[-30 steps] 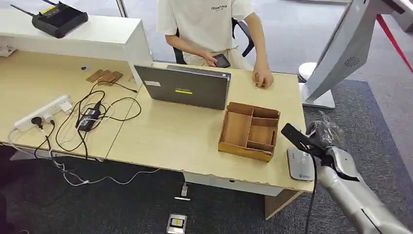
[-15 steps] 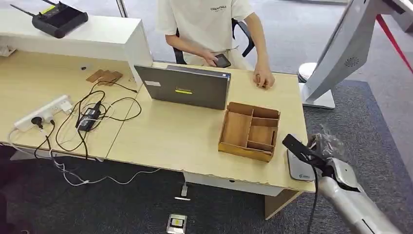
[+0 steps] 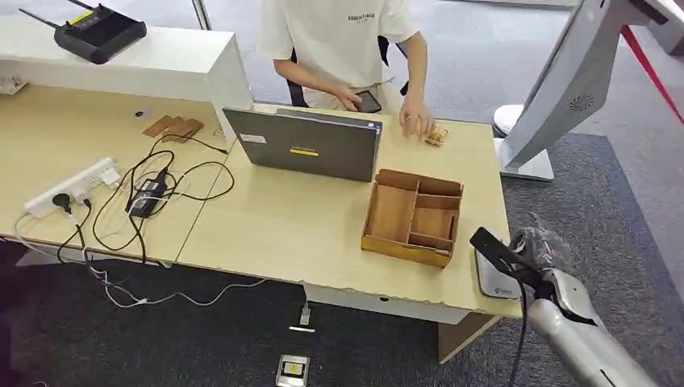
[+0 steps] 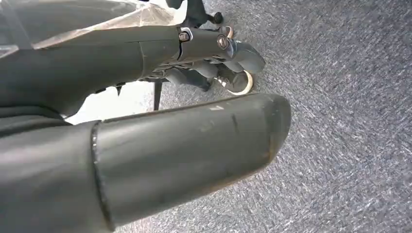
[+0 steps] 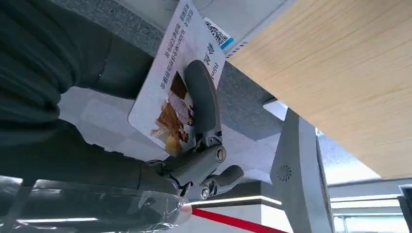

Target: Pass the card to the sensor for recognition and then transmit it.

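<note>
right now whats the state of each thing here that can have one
white printed card: held in the right hand, just off the desk's corner beside the sensor
flat grey card sensor: lying on the desk corner, nothing on it
grey laptop: lid up
wooden divided tray: compartments empty
white power strip: black plug inserted
left hand: hanging over carpet, holds nothing

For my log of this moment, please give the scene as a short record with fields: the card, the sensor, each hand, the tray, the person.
card: white printed card, held by the right hand by the desk's right end
sensor: grey reader flat on the desk's right front corner, partly hidden behind the hand
right hand: grips the card, a finger across its printed face
left hand: hangs over grey carpet, fingers curled, holds nothing
tray: wooden divided tray beside the reader
person: behind the laptop, phone in one hand
</note>
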